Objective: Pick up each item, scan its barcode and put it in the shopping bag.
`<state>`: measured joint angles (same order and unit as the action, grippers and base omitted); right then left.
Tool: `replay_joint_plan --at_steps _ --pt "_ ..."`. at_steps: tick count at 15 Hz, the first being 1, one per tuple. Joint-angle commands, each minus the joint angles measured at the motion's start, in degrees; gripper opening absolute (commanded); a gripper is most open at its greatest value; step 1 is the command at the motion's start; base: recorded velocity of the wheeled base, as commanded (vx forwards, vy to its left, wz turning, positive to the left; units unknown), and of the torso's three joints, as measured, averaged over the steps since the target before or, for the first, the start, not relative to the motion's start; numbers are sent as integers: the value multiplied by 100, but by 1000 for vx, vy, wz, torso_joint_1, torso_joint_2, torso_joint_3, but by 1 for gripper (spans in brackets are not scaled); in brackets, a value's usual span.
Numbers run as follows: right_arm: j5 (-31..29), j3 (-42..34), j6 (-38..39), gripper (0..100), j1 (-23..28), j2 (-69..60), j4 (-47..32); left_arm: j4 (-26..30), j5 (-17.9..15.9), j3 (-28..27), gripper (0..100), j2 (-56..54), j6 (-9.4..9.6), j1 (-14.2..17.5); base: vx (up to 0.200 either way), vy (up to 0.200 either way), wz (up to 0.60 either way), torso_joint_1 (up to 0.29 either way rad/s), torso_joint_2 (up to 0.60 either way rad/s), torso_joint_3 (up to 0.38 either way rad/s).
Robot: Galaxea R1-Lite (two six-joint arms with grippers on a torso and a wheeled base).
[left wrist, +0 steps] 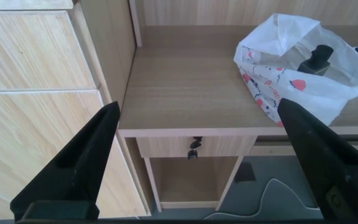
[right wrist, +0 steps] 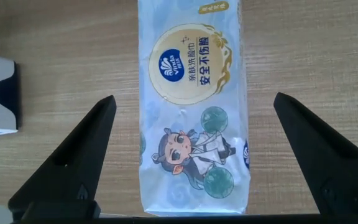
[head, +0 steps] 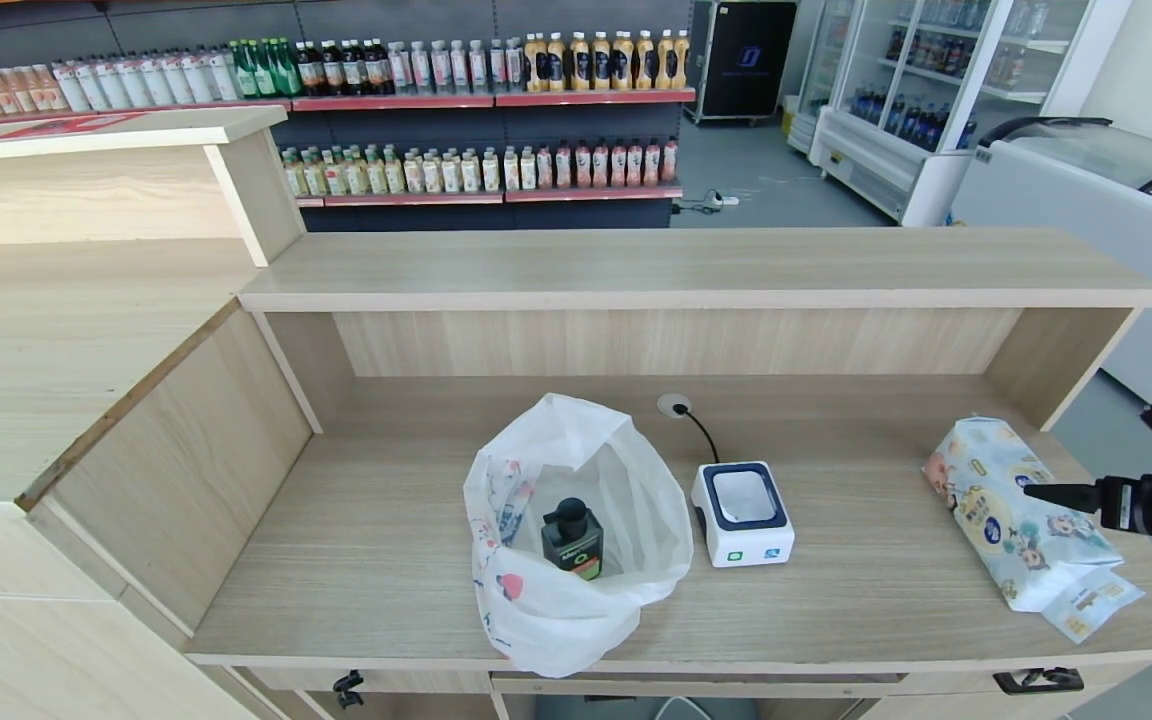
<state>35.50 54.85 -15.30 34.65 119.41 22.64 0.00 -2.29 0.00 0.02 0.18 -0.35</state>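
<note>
**Head view: right arm over the tissue pack, one bottle in the bag**

We note the right gripper coming in from the right edge, slanting down, its dark tip above the tissue pack. The pack lies flat at the right end of the worktop, well apart from the scanner.

In the right wrist view the camera looks down at a slant. The fingers are spread wide, one on each side of the pack's width, and grip nothing.

The shopping bag stands open near the middle of the worktop, just beside the scanner. A dark pump bottle stands upright inside it.

The left gripper is held off the worktop's near left corner. Its fingers are released and empty, and the bag shows beyond them.
</note>
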Motion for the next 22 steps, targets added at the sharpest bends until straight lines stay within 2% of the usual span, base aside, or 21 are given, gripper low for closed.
replay_joint_plan --at_steps 1,8,10,12,15,16,19,21,22 --pt "1 26 -8 100 -177 259 127 0 1 0 100 6 -1 0 0 0 0 0 0 0" --pt "-34 307 -17 100 -793 988 549 0 1 0 100 6 -1 0 0 0 0 0 0 0" --pt "-78 316 -26 100 -828 1085 593 0 1 0 100 6 -1 0 0 0 0 0 0 0" --pt "-509 316 -307 100 -837 1225 593 0 1 0 100 6 -1 0 0 0 0 0 0 0" --pt "-535 272 -351 100 -837 1234 593 0 1 0 100 6 -1 0 0 0 0 0 0 0" --pt "-553 272 -386 0 -837 1217 584 0 1 0 100 6 -1 0 0 0 0 0 0 0" --pt "-553 167 -571 0 -907 1050 593 0 1 0 100 6 -1 0 0 0 0 0 0 0" --pt "-562 -70 -1362 0 -889 733 610 0 -8 0 100 6 -1 0 0 0 0 0 0 0" --pt "-562 -194 -2021 0 -801 364 601 0 1 0 100 6 -1 0 0 0 0 0 0 0"
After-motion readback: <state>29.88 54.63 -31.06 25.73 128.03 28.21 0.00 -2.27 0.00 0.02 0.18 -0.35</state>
